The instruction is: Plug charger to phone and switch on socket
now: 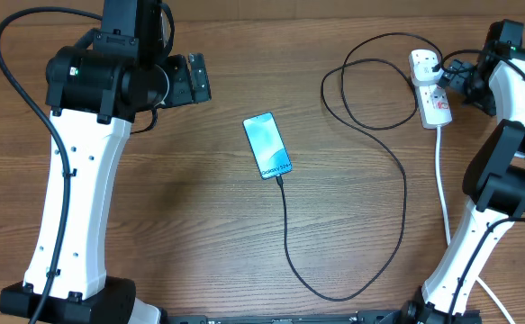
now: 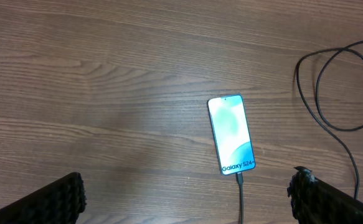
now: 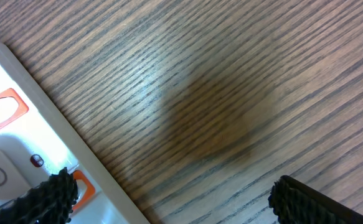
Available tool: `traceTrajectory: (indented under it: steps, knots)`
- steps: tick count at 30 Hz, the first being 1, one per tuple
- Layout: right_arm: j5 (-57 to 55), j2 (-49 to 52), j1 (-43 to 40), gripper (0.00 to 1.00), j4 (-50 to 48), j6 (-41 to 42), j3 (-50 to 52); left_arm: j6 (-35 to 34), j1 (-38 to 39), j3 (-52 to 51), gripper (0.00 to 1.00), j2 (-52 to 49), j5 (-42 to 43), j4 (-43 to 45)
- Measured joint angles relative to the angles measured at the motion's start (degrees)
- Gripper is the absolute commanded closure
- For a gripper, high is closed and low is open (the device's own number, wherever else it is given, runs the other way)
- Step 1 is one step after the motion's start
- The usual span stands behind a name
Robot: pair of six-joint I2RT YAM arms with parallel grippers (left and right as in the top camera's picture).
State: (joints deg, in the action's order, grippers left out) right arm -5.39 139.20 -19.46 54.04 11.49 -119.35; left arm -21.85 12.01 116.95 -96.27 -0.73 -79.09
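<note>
- Phone (image 1: pixel 267 146): flat on table (image 1: pixel 199 207), mid-table, lit screen up, dark text at short edge nearer robot.
- Charger (image 1: pixel 397 180): thin black cable, tip seated in that same short edge. Runs toward robot, sweeps right, loops back to socket (black plug sits at its far end).
- Socket (image 1: pixel 430 90): white strip, far right; thick white cord (image 1: pixel 443 180) trails toward robot.
- Left gripper (image 1: pixel 199 79): jaws spread wide, empty, above table, apart from phone.
- Right gripper (image 1: pixel 449 76): jaws spread wide, grasping nothing, just beside socket; one finger (image 3: pixel 44 199) over its orange-marked face.

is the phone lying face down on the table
No, the phone lies screen up on the table, with its lit blue-teal display and printed text facing the left wrist camera.
</note>
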Motion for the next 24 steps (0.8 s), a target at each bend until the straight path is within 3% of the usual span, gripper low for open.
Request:
traceTrajectory:
  steps: [24]
  knots:
    - [-1.11,0.96,-0.13,0.00,0.63,-0.17,-0.87,0.02,0.00,0.00,0.01,0.00,0.00,0.00]
